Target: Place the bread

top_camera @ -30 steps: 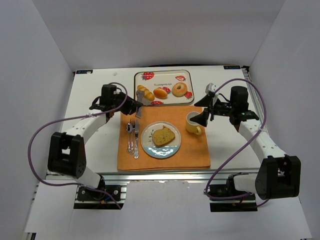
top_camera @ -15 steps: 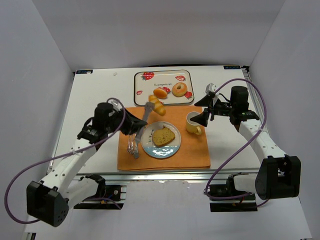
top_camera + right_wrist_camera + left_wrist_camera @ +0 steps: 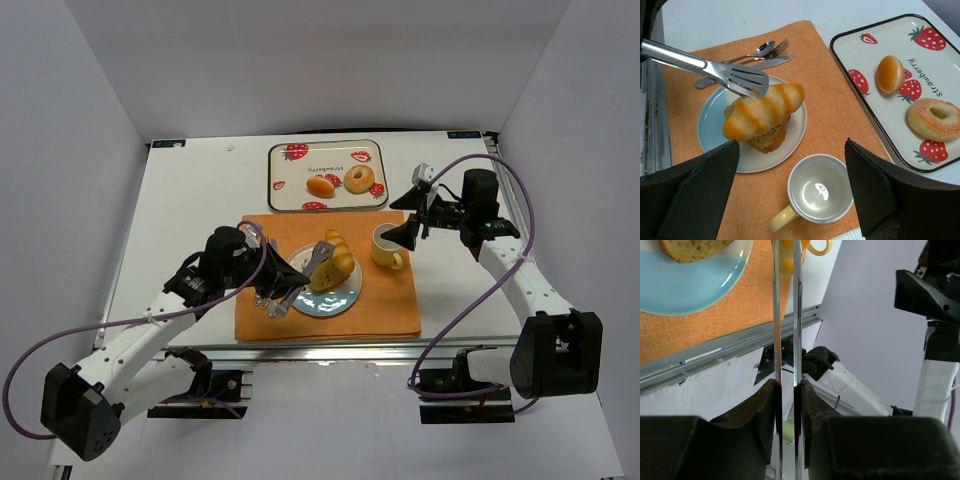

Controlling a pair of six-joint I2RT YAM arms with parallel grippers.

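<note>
Beyond your left gripper [image 3: 788, 390], fingers clamped on the tongs [image 3: 730, 75], the roll [image 3: 762, 111] is over the plate [image 3: 710, 131]. The next move appears to be easing the tongs open; your right gripper [image 3: 791, 150] hangs with fingers apart.

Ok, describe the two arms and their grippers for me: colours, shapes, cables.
Both the left arm and right arm have white links between chunky black joint housings. A purple cable loops loosely alongside each. The left gripper and right gripper have matte black, wedge-shaped fingers. No markings are legible.
</note>
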